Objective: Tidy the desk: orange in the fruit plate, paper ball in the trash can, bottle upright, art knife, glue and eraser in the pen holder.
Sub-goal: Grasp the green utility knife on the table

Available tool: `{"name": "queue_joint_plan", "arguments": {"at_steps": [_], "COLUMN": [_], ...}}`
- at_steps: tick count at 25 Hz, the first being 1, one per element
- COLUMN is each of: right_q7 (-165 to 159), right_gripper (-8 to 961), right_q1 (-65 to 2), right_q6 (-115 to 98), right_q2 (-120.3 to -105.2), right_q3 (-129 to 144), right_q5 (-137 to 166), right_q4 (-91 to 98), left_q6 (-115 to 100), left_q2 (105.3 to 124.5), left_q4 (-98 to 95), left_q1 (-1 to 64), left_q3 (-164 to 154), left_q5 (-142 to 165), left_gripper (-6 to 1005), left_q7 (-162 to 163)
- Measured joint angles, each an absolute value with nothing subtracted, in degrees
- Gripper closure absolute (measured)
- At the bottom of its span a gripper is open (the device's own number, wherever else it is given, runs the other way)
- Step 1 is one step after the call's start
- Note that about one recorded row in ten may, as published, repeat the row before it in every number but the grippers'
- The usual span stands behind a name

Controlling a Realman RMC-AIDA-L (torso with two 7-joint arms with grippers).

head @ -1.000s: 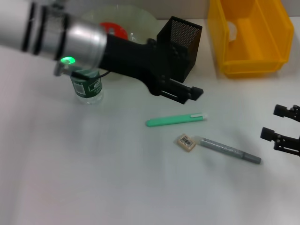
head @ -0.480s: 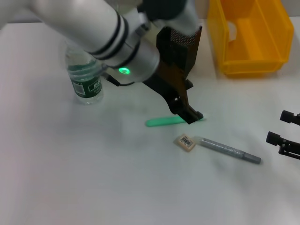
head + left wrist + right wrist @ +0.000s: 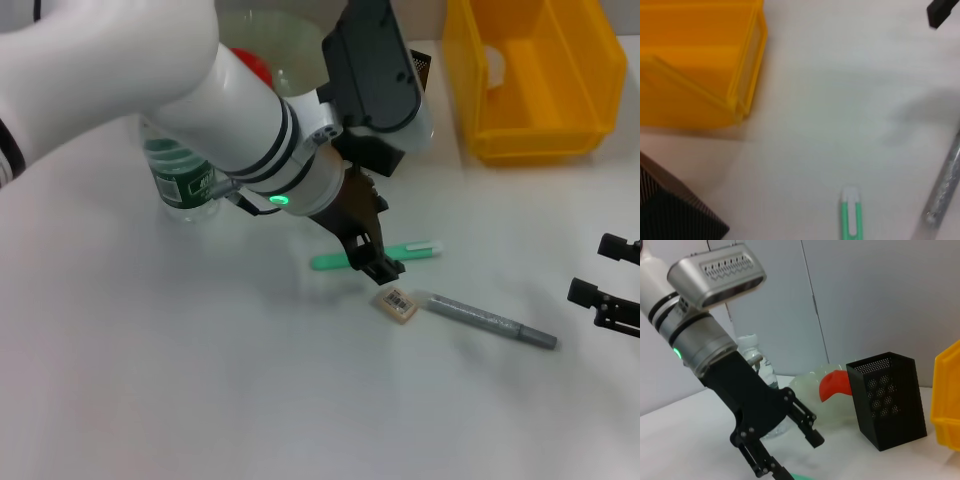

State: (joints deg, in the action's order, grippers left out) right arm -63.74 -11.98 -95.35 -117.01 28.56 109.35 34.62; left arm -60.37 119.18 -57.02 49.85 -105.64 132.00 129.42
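My left gripper (image 3: pixel 372 262) is open and points down over the middle of the green art knife (image 3: pixel 405 251), its fingers on either side. The right wrist view also shows this left gripper (image 3: pixel 797 457) open. The eraser (image 3: pixel 397 303) lies just in front of the knife, with the grey glue stick (image 3: pixel 490 322) to its right. The bottle (image 3: pixel 185 182) stands upright at the left. An orange (image 3: pixel 256 64) sits in the glass fruit plate (image 3: pixel 300 45). The black pen holder (image 3: pixel 887 400) is mostly hidden behind my arm in the head view. My right gripper (image 3: pixel 588 267) rests open at the right edge.
The yellow bin (image 3: pixel 530 90) stands at the back right with a pale lump (image 3: pixel 494 62) inside. In the left wrist view the bin (image 3: pixel 700 65), a pen holder corner (image 3: pixel 670 212), the knife tip (image 3: pixel 851 217) and the glue stick (image 3: pixel 945 190) appear.
My left arm swung from beside the pen holder down and forward, and its gripper turned to point down over the art knife. The right gripper shifted slightly right, then held still.
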Motion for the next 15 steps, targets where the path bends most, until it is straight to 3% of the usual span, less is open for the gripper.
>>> {"name": "queue_joint_plan", "arguments": {"at_steps": [15], "right_q7": [-63.71], "right_gripper": [133], "right_q1": [-12.9], "right_q6": [-95.02], "right_q2": [-117.28], "right_q3": [28.52], "right_q5": [109.26], "right_q4": [34.63], "left_q6": [-54.2], "left_q2": [119.18], "left_q4": [-52.52], "left_q1": [49.57], "left_q3": [-109.84], "left_q5": [132.31], "left_gripper": [482], "left_q7": [128.56]}}
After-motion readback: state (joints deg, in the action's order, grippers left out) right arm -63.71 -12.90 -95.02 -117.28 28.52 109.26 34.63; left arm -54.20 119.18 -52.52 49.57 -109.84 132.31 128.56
